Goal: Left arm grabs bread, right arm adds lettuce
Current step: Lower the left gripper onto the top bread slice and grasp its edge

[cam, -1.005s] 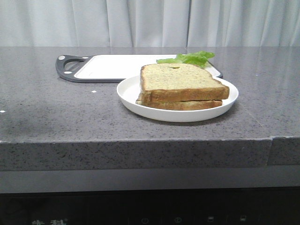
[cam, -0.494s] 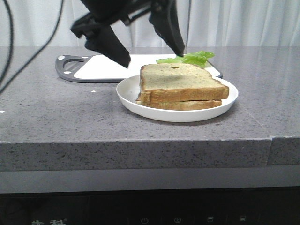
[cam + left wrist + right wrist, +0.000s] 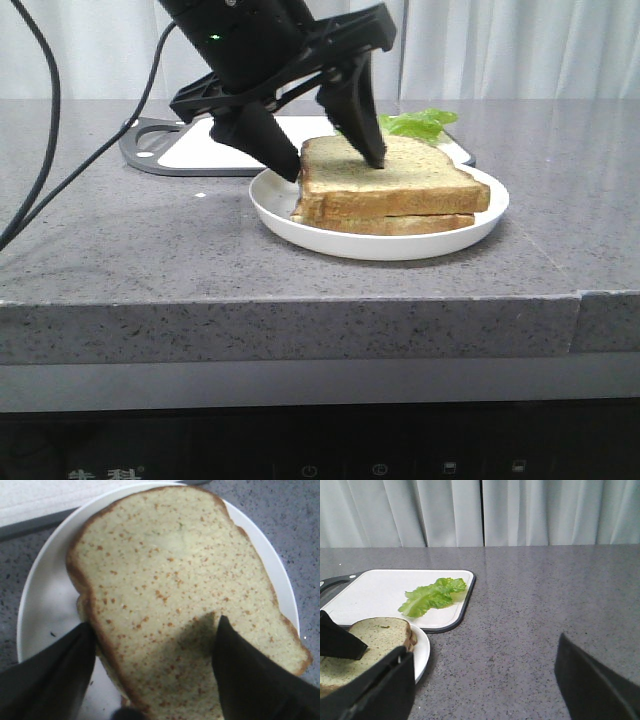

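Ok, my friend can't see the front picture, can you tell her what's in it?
A black robot gripper reaches down with open fingers around the top bread slice, stacked on another slice on a white plate. A green lettuce leaf lies behind on a cutting board.

Counter (image 3: 120, 260) w/ plate (image 3: 290, 215) (plus board (image 3: 230, 150))

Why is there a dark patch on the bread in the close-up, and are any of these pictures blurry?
Left wrist view: the patch on the bread is shadow from the left pincer; its fingers look soft and out of focus. Front view: sharp, evenly lit. Right wrist view: the lettuce is clear, while the right pincer is blurred.
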Robot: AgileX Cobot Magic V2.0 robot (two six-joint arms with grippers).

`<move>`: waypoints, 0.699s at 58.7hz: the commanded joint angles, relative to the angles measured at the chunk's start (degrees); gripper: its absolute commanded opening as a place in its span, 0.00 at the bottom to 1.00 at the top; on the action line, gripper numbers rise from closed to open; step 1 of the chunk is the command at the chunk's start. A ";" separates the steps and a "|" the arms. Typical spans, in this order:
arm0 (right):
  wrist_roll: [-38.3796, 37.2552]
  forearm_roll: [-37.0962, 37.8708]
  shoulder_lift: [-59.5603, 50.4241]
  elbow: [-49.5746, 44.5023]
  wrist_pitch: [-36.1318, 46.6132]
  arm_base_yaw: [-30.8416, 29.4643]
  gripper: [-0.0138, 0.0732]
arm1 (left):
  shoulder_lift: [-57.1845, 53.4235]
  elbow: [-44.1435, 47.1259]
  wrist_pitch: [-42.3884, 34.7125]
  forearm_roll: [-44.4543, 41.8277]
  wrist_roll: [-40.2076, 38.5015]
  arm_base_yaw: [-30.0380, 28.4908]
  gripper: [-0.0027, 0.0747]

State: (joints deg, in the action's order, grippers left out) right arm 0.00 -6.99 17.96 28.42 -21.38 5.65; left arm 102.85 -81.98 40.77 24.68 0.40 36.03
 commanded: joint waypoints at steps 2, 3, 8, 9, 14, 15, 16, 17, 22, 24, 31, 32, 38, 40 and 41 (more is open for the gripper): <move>0.50 0.35 0.94 1.89 4.61 -0.35 0.84 | -2.51 -1.98 -0.49 1.64 -0.40 0.37 0.41; 0.50 0.35 0.94 1.89 4.61 -0.35 0.84 | -2.51 -1.98 -0.44 1.64 -0.40 0.37 0.39; 0.50 0.35 0.94 1.89 4.61 -0.35 0.84 | -2.51 -1.98 0.19 1.64 -0.40 0.27 0.30; 0.50 0.35 0.94 1.89 4.61 -0.35 0.84 | -2.51 -1.98 0.32 1.64 -0.40 0.27 0.28; 0.50 0.35 0.94 1.89 4.61 -0.35 0.84 | -2.51 -1.98 0.59 0.97 -0.40 0.27 0.21; 0.50 0.35 0.94 1.89 4.61 -0.35 0.84 | -2.51 -1.98 0.59 0.82 -0.40 0.27 0.19; 0.50 0.35 0.94 1.89 4.61 -0.35 0.84 | -2.51 -1.98 0.59 0.82 -0.40 0.27 0.18; 0.50 0.35 0.94 1.89 4.61 -0.35 0.84 | -2.51 -1.98 0.59 0.70 -0.40 0.27 0.17; 0.50 0.35 0.94 1.89 4.61 -0.35 0.84 | -2.51 -1.98 0.59 0.70 -0.40 -0.11 0.10; 0.50 0.35 0.94 1.89 4.61 -0.35 0.84 | -2.51 -1.98 0.47 0.70 -0.40 -0.29 0.08; 0.50 0.35 0.94 1.89 4.61 -0.35 0.84 | -2.89 -1.98 -0.19 0.62 -0.40 -1.27 0.01; 0.50 0.35 0.94 1.89 4.61 -0.35 0.84 | -2.99 -1.98 -0.33 0.62 -0.40 -1.56 0.01; 0.50 0.35 0.94 1.89 4.61 -0.35 0.84 | -4.00 -1.98 -1.53 0.62 -0.40 -2.63 0.01; 0.50 0.35 0.94 1.89 4.61 -0.35 0.84 | -4.26 -1.98 -1.65 0.62 -0.40 -2.96 0.01; 0.50 0.35 0.94 1.89 4.61 -0.35 0.84 | -4.42 -1.98 -1.76 0.62 -0.40 -3.02 0.01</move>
State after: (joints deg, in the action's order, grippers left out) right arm 0.00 -6.99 17.96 28.42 -21.38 5.65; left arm 102.36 -82.31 41.70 25.03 0.00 34.01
